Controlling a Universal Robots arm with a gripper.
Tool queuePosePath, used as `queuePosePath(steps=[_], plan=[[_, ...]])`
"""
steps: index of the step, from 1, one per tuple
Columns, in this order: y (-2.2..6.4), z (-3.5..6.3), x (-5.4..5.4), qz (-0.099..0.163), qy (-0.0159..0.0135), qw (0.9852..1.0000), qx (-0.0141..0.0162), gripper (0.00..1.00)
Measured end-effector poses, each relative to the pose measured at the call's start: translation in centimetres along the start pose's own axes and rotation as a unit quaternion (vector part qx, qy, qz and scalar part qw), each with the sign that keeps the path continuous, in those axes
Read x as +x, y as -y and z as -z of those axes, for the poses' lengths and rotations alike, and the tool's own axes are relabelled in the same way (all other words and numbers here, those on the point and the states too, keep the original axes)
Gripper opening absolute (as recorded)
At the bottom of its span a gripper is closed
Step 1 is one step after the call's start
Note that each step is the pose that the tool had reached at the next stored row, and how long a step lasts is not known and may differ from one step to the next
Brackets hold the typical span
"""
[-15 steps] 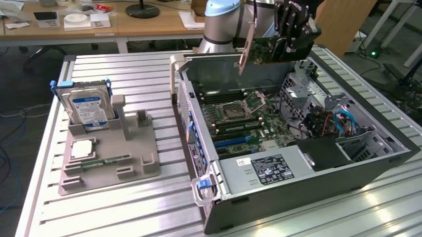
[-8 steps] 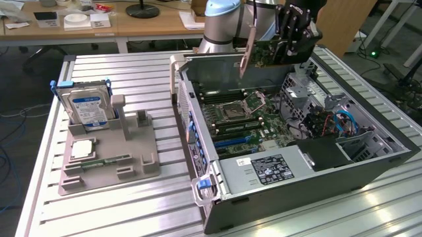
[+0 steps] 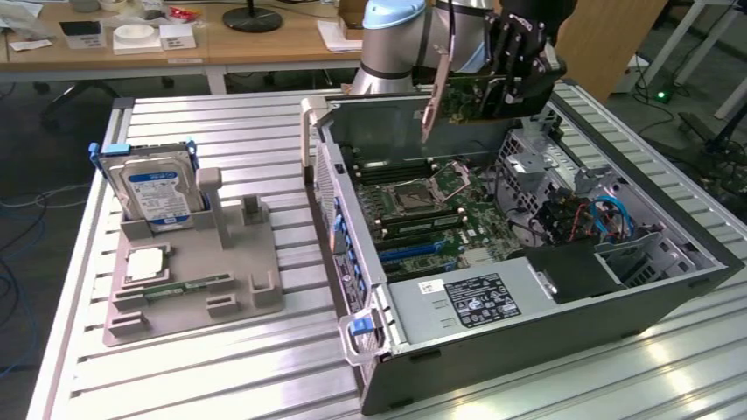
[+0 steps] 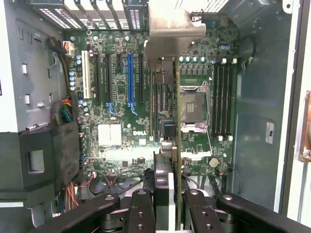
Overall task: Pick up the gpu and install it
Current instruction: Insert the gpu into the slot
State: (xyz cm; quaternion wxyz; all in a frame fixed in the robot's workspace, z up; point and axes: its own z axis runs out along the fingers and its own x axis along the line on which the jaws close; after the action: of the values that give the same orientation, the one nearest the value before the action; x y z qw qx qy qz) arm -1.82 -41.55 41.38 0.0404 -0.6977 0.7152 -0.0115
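The gpu (image 3: 464, 98) hangs on edge above the open computer case (image 3: 653, 289), its pale metal bracket (image 3: 436, 83) pointing down toward the case's rear wall. My gripper (image 3: 510, 80) is shut on the card from above. In the wrist view the gpu (image 4: 166, 141) is seen edge-on between my fingers (image 4: 140, 209), with its bracket (image 4: 170, 34) at the far end, and my gripper (image 4: 167, 196) clamps it. Below lies the motherboard (image 4: 114, 136) with its blue expansion slot (image 4: 129, 77); the card is held beside that slot, over the area near the processor socket (image 4: 194, 104).
A grey holder block (image 3: 192, 271) stands on the slatted table at the exterior view's left, carrying a blue-labelled hard drive (image 3: 157, 188), a processor chip (image 3: 146, 262) and a narrow memory stick (image 3: 187, 286). Cables and a drive cage (image 3: 583, 219) fill the case's right side. A wooden desk (image 3: 233, 44) runs behind.
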Motion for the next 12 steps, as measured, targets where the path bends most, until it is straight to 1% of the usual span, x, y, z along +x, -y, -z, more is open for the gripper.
queuePosePath(steps=[7, 12], plan=[[-0.90, -0.44, 0.0, 0.000, -0.0001, 1.0000, 0.0000, 0.28], [-1.16, -0.65, 0.1, 0.000, -0.0001, 1.0000, 0.0000, 0.28]])
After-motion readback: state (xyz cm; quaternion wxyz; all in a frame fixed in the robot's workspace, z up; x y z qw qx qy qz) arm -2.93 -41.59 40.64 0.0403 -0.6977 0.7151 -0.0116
